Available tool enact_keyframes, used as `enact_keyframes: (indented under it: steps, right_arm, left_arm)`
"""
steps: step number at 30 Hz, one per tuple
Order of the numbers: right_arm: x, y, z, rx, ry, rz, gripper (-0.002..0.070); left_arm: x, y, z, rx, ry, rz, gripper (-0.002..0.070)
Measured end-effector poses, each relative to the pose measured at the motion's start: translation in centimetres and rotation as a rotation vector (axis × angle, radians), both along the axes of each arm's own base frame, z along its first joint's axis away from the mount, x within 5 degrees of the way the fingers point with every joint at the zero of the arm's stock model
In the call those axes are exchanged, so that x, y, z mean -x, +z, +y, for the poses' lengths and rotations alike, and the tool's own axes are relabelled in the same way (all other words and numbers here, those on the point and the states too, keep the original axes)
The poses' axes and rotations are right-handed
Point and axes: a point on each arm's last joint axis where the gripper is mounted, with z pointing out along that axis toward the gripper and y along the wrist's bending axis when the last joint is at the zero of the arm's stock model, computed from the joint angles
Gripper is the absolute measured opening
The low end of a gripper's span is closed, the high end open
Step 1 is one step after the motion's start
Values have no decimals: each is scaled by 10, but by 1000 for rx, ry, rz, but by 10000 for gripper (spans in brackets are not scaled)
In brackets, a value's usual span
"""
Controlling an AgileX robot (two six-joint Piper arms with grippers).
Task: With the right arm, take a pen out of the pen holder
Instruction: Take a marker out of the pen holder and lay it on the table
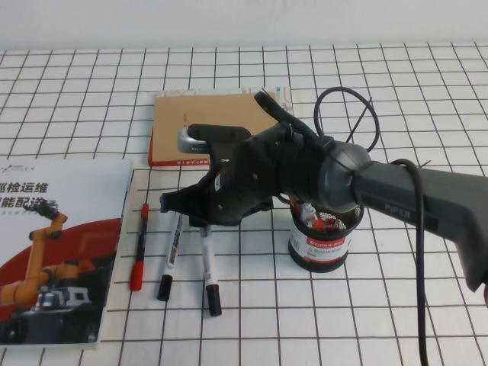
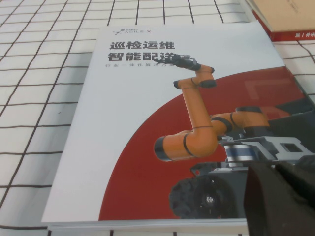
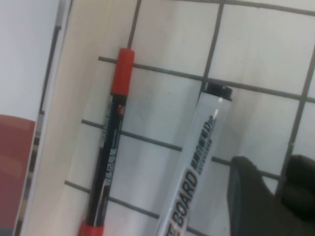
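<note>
Pens [image 1: 307, 211] in pen holder [image 1: 320, 242]: judged light, stiff, slick; best gripped above the rim.
Pen holder is set centre-right; right gripper [image 1: 181, 207], slightly parted and empty, is held left of it; left gripper [image 2: 278, 191] is parked over booklet [image 2: 147, 98].

- The high camera stands raised on the robot's own side and looks slanting down on the whole table [image 1: 381, 320], from some way off.
- The left wrist camera sits behind the left pincer [image 2: 278, 177], low and very near the booklet [image 2: 147, 123]. The high view has this booklet at its left edge.
- The right wrist camera looks past the right pincer [image 3: 275, 172], close on the red pen [image 3: 106, 147] and the white marker [image 3: 197, 162]. The high view shows both too.
</note>
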Motion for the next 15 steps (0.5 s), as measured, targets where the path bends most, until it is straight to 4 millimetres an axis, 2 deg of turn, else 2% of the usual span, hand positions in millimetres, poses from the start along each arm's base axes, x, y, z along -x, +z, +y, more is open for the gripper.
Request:
enact_keyframes:
  steps: [5, 9, 13, 15]
  right_arm:
    - [0, 0, 0, -3, 0, -3, 250]
    - [0, 5, -1, -5, 3, -16, 279]
    - [2, 29, -5, -24, 9, -63, 282]
    - [5, 49, -9, -40, 15, -104, 282]
  left_arm:
    - [0, 0, 0, 0, 0, 0, -5]
    - [0, 0, 0, 0, 0, 0, -4]
    - [0, 0, 0, 0, 0, 0, -4]
    - [0, 0, 0, 0, 0, 0, -4]
